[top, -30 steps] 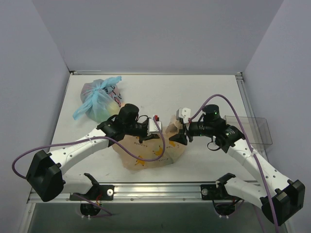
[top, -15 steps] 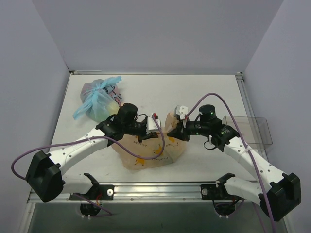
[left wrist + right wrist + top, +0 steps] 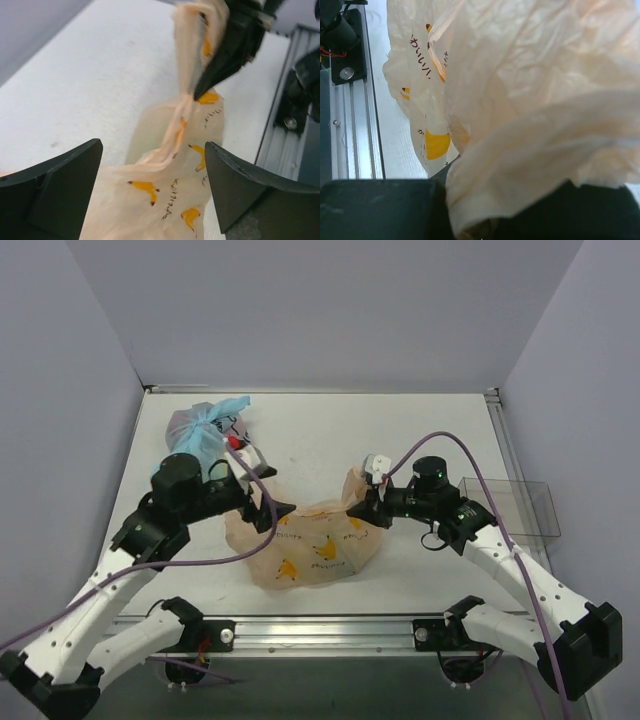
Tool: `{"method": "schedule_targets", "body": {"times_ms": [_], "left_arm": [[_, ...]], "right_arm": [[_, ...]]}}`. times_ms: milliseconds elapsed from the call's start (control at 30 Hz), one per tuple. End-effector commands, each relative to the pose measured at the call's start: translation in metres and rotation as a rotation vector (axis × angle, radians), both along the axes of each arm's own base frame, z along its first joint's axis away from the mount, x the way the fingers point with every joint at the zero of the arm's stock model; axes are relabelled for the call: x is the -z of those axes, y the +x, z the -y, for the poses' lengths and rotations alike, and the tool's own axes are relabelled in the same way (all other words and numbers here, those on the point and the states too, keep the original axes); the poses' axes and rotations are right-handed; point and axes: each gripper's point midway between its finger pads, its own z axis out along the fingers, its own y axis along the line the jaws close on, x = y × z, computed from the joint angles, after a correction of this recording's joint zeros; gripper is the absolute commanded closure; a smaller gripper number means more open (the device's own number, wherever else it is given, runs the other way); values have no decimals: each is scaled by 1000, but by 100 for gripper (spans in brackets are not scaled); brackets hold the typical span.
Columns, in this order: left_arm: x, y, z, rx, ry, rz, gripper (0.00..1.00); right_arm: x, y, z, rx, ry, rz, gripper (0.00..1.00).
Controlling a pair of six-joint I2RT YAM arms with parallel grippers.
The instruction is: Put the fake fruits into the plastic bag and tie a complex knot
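Note:
The peach-orange plastic bag [image 3: 318,555] with banana prints lies slumped on the table between the arms. Its top is drawn into a twisted bunch [image 3: 186,85] that rises to my right gripper [image 3: 364,506], which is shut on it. In the right wrist view the crinkled bag [image 3: 530,100] fills the picture above that gripper [image 3: 470,231]. My left gripper [image 3: 258,486] stands wide open above the left part of the bag, with its fingers [image 3: 55,190] apart and touching nothing. Whether the bunch holds the knot I cannot tell. The fake fruits are hidden.
A clear bag with light-blue tied handles [image 3: 205,435] lies at the back left, close behind the left arm. A clear plastic box [image 3: 522,510] sits at the right edge. The aluminium rail [image 3: 330,625] runs along the near edge.
My left gripper has let go of the bag, opened wide and drawn back to the left. The right gripper has shut on the bag's bunched top and stayed near the same spot.

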Motion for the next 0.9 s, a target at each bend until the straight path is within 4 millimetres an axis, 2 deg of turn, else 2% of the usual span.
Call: {"method": "schedule_targets", "body": {"times_ms": [0,67,100,133,267,300,533,667,867], "left_arm": [[-18,14,-52,-283,-80,-121,3],[-5,22,-77,-397,-69,-187,3],[-2,21,-81,-398,-75,-218,3],[2,32,-98,-472,-90,-255,3],[17,51,-119,-557,-154,-425,3],[25,57,-119,-571,-165,-491,3],[53,62,-105,-576,-228,-671,2],[63,63,-92,-557,-251,-707,3],[99,69,-68,-601,-177,-763,3]], "right_arm": [[-3,-7,2,-24,2,25,100],[-2,-8,2,-32,-1,39,100],[-3,-9,1,-41,-1,50,100],[2,-13,3,-50,-17,34,100],[7,-19,5,-94,-59,73,100],[8,-20,5,-116,-73,105,100],[31,-39,-3,-226,-142,165,100],[41,-46,-6,-277,-183,199,100],[52,-52,-7,-342,-236,251,100]]}}
